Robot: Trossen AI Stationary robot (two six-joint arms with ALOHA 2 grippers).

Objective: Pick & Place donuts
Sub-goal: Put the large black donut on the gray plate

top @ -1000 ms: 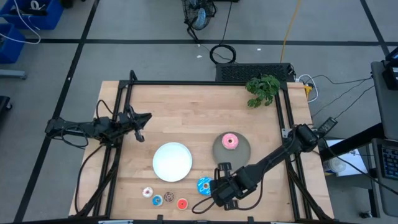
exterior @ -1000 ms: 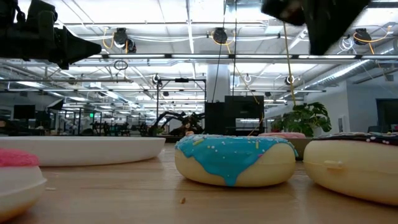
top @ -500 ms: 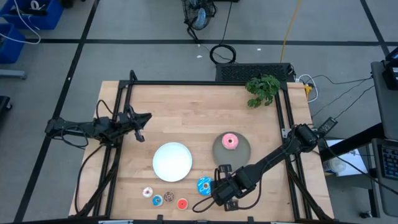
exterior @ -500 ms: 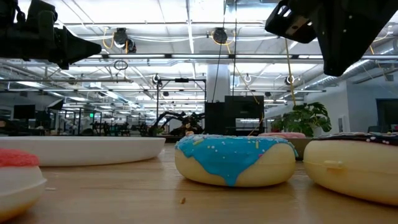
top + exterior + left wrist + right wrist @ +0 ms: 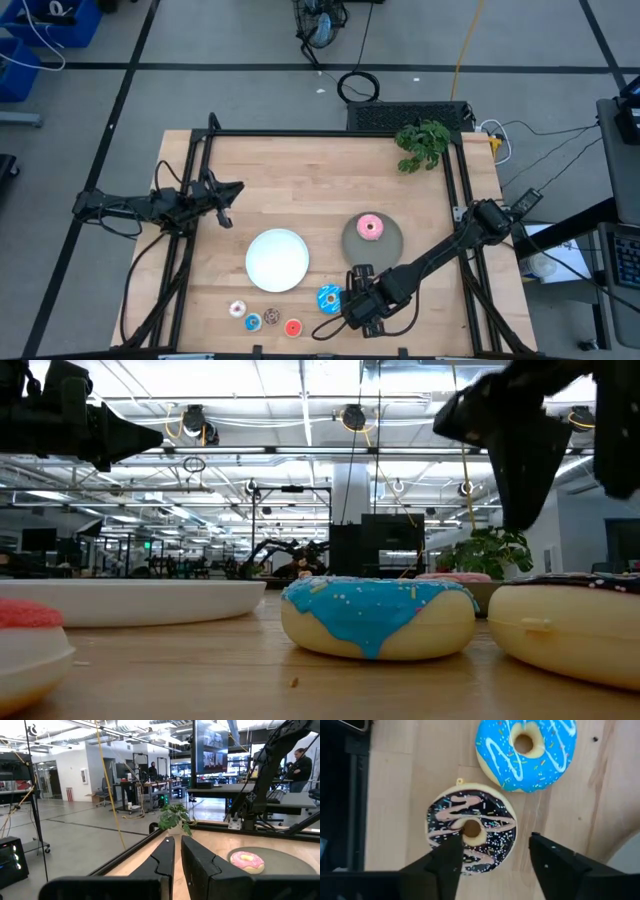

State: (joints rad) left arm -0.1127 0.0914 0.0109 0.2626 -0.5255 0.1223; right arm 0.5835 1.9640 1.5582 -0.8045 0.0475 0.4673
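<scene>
A chocolate donut [image 5: 470, 832] with pale drizzle lies flat on the wooden table near its front edge, with a blue donut [image 5: 526, 752] just beside it. My right gripper [image 5: 495, 860] hangs open above the chocolate donut [image 5: 575, 630], fingers pointing steeply down and clear of it. The arm hides this donut in the high view. A pink donut [image 5: 371, 227] rests on the grey plate [image 5: 350, 242]. Several mini donuts [image 5: 262, 318] lie near the front left. My left gripper [image 5: 236, 188] waits shut at the table's left side, raised.
A round white plate [image 5: 277, 260] sits between the mini donuts and the grey plate. A green plant [image 5: 422, 145] stands at the far right corner. Black frame rails [image 5: 330, 134] run along the table's far, left and right sides.
My right gripper has come down toward the chocolate donut and has opened its fingers. The donuts and plates have stayed where they were.
</scene>
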